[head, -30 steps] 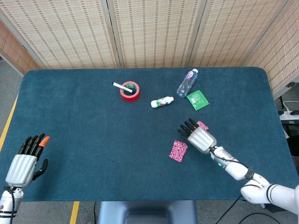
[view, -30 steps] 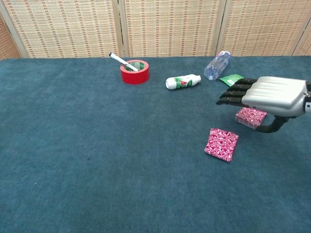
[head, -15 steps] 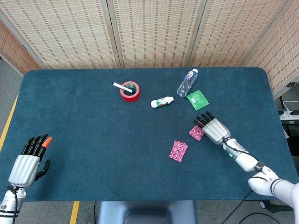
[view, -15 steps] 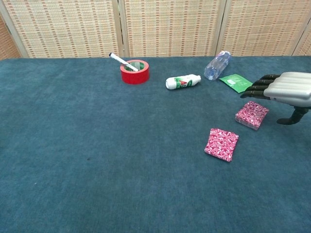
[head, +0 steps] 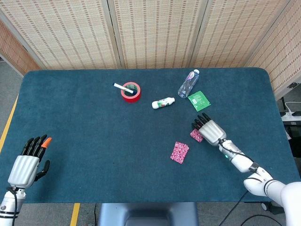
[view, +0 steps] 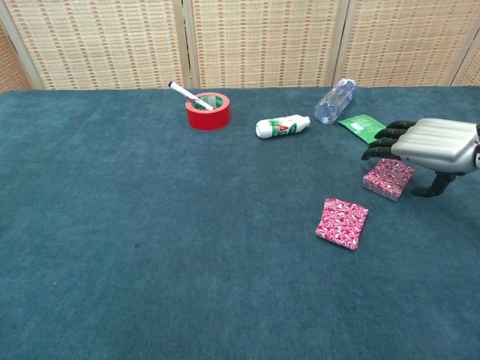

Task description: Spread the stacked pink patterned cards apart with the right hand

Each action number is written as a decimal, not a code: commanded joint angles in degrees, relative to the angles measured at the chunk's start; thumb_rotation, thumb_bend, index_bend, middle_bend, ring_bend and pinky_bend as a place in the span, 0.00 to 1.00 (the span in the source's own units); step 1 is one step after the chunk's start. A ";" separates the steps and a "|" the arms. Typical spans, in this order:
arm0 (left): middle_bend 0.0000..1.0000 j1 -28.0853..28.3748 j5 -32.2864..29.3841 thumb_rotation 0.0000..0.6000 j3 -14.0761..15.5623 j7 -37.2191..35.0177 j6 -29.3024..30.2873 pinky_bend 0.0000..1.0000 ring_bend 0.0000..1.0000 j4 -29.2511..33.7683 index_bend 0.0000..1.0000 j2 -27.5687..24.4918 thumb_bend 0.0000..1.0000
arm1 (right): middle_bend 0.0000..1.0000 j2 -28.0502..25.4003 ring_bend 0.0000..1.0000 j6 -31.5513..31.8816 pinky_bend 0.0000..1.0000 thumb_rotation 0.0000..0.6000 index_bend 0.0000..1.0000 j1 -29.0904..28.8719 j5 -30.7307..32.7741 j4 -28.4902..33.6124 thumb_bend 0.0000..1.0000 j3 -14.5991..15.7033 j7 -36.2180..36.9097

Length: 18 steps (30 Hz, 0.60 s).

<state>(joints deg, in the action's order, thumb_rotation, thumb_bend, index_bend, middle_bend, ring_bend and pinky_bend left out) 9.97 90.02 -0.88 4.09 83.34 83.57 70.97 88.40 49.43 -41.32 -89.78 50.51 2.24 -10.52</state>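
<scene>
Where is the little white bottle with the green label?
The white bottle lies on its side toward the far middle of the table, between the red tape roll and the clear water bottle.

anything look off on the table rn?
Nothing damaged or spilled. The clear bottle and small white bottle both lie on their sides, and a marker rests tilted across the red tape roll. One pink card lies apart from the pink stack under the right hand.

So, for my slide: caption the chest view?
Right hand hovering over one pink card stack; second pink card lies apart on the blue table.
</scene>
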 commanded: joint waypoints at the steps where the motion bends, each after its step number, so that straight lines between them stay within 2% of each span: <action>1: 0.00 0.01 0.02 1.00 0.04 -0.01 -0.05 0.07 0.00 0.00 0.00 0.00 0.52 | 0.12 0.53 0.00 -0.24 0.00 1.00 0.15 -0.16 -0.05 -0.51 0.24 0.02 0.06; 18: 0.00 0.13 -0.11 1.00 0.03 -0.06 -0.25 0.07 0.00 0.04 0.00 -0.11 0.52 | 0.18 0.90 0.02 -0.13 0.00 1.00 0.21 -0.60 -0.19 -0.84 0.24 -0.13 0.21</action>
<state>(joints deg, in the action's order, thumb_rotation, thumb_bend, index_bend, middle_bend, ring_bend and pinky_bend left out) 10.08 89.94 -0.85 4.00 83.12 83.64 70.84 89.31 49.30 -41.93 -89.97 49.67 2.11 -10.31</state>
